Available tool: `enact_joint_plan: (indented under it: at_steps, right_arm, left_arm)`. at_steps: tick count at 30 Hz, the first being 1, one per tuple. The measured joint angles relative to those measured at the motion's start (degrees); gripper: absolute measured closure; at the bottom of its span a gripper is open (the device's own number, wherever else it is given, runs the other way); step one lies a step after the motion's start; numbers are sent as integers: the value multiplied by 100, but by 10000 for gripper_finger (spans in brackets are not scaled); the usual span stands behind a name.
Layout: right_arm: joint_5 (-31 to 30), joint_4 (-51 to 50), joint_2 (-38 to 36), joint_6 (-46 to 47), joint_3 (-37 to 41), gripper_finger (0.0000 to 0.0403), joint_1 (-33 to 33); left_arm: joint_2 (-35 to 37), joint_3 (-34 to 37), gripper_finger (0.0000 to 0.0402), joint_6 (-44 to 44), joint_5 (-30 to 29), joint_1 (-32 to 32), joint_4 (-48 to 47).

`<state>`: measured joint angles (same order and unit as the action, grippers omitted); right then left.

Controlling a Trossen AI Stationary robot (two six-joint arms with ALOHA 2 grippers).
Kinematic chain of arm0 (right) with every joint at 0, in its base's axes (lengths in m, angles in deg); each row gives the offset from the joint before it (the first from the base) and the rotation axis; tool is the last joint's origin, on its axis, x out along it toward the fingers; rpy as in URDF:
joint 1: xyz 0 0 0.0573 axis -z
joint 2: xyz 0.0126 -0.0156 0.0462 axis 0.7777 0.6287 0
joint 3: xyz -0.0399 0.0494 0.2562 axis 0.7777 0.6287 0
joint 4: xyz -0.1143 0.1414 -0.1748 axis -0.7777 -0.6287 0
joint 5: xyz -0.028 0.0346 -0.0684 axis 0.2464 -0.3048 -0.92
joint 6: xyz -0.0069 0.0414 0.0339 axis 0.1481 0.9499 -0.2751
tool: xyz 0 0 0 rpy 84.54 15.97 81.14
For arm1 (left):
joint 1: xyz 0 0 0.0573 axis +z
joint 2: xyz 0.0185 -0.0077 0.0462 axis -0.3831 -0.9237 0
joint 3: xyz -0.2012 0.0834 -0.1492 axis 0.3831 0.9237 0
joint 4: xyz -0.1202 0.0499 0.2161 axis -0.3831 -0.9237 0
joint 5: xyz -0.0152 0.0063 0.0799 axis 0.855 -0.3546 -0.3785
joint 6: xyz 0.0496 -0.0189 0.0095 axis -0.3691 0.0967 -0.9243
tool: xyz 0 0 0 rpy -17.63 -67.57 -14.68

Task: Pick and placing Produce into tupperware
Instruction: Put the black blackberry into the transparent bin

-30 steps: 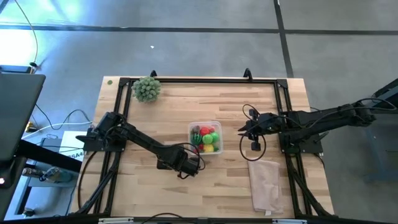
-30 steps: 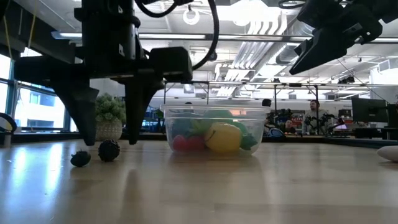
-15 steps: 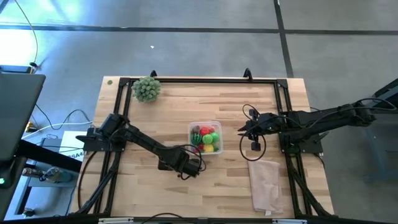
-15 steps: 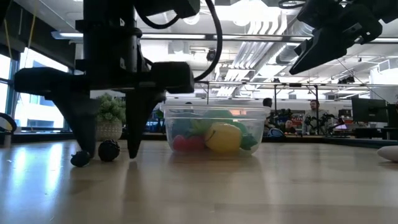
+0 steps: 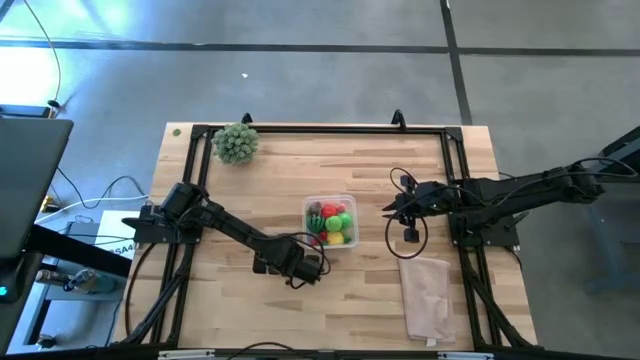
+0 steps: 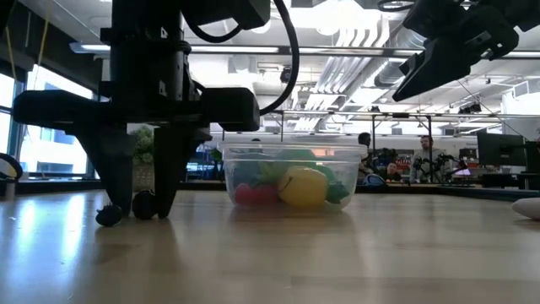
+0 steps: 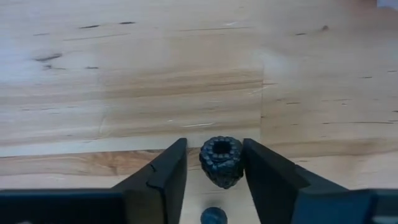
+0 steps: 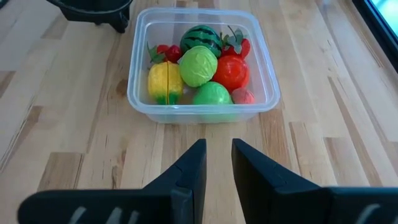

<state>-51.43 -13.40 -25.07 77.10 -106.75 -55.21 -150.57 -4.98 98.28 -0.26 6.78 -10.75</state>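
the left gripper (image 7: 214, 163) has dropped to the table, its spread fingers now straddling a dark berry (image 7: 221, 162) beside the tupperware (image 5: 330, 221); the grasp looks imminent. the right gripper (image 8: 217, 163) waits, slightly parted.

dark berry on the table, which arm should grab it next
Left. The left gripper is down at the table with the dark berry between its open fingers. The right gripper hangs raised on the far side of the tupperware, aimed toward it.

Dark berry on table left of tupperware (image 5: 331, 203)
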Motion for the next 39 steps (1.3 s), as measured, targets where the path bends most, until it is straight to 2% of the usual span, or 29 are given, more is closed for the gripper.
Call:
enact_joint_plan:
  at_steps: [10,29,34,39]
  right_arm:
    - [-2,-2,0,0,0,336,0]
    - [-1,-2,0,0,0,336,1]
    - [0,-2,0,0,0,336,2]
    - [-2,0,-1,0,0,336,0]
  left_arm:
    - [-4,0,304,132,26,-1,14]
    - [-14,-38,301,126,28,-2,-64]
    - [-31,-335,300,106,-89,-4,-422]
    - [-31,-932,300,54,-457,-4,-1205]
